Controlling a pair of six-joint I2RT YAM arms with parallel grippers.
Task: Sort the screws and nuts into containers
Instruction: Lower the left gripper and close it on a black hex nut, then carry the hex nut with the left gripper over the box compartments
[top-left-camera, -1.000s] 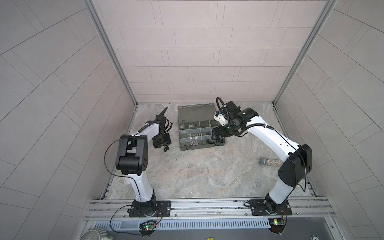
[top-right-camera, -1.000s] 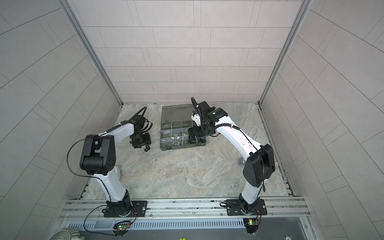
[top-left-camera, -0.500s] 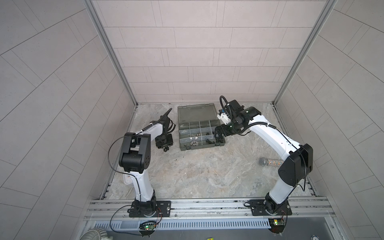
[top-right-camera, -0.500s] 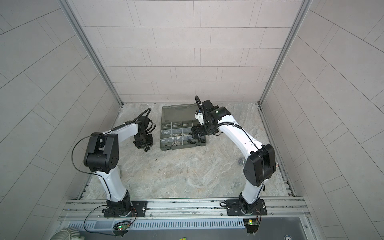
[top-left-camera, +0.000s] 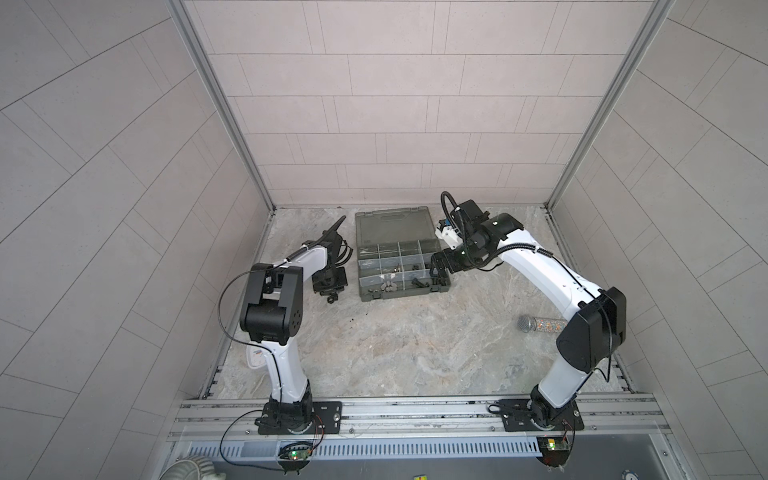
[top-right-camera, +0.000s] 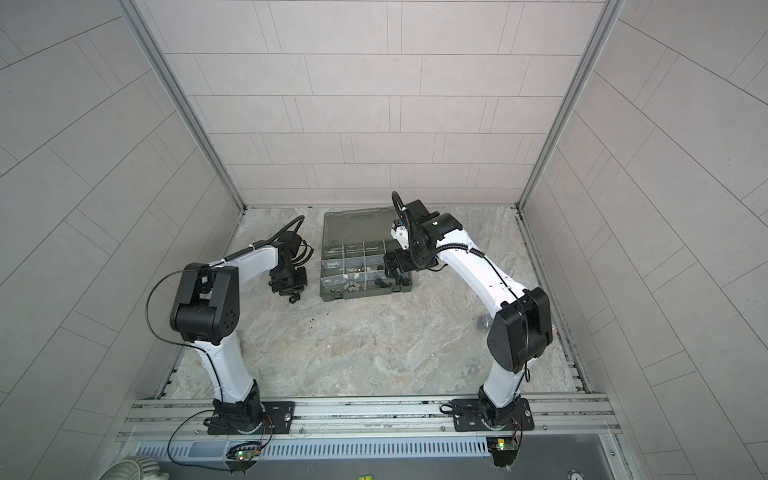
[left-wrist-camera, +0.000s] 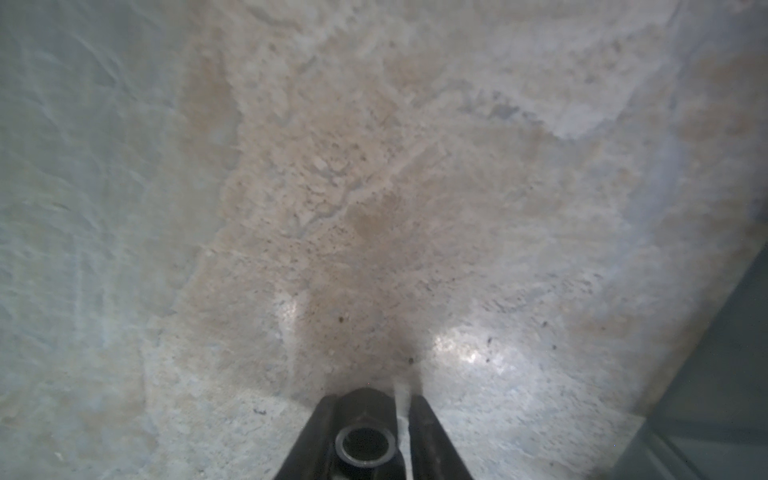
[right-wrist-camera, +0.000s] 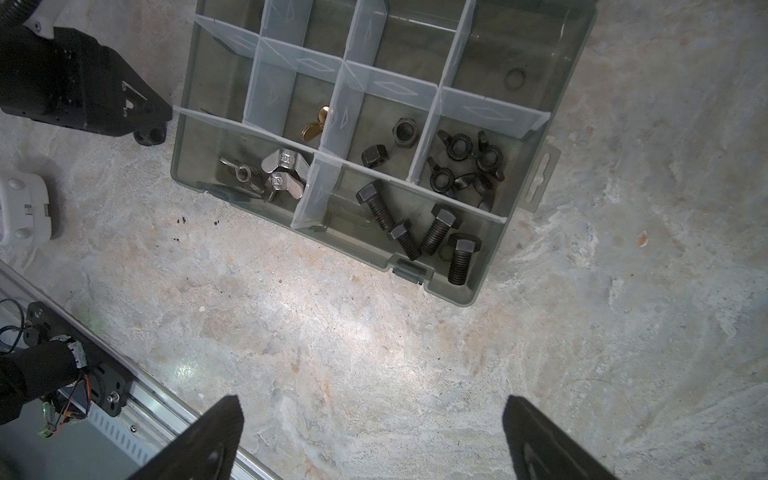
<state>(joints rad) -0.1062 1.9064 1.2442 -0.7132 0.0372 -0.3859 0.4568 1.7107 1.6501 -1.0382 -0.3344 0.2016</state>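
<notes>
Rail (top-left-camera: 415, 411) of grey metal runs along the near edge, w/ both arm bases bolted to it. Beyond it is a mottled stone-look floor (top-left-camera: 415, 353), beige & grey w/ a few dark specks. Pale tiled walls (top-left-camera: 395, 104) box it in on 3 sides. At right a microphone (top-left-camera: 540, 323) lies on the floor, partly behind the right arm.

The left gripper (left-wrist-camera: 372, 399) is down at the floor just left of the case (right-wrist-camera: 407, 45). Its jaws are nearly closed round a black nut (left-wrist-camera: 365, 446): one finger is against it and a sliver of floor shows by the other, so not clamped. The right gripper (right-wrist-camera: 374, 419) hangs over the case's near right corner, jaws spread wide, nothing in them.

In the case's front row, 4 black screws (right-wrist-camera: 432, 232) lie in the right compartment and silvery wing nuts (right-wrist-camera: 274, 174) in the left. The row behind has black wing nuts (right-wrist-camera: 465, 166), 2 hex nuts (right-wrist-camera: 403, 133) & 1 brass wing nut (right-wrist-camera: 316, 124). The lid (top-left-camera: 395, 226) lies open at the back.
</notes>
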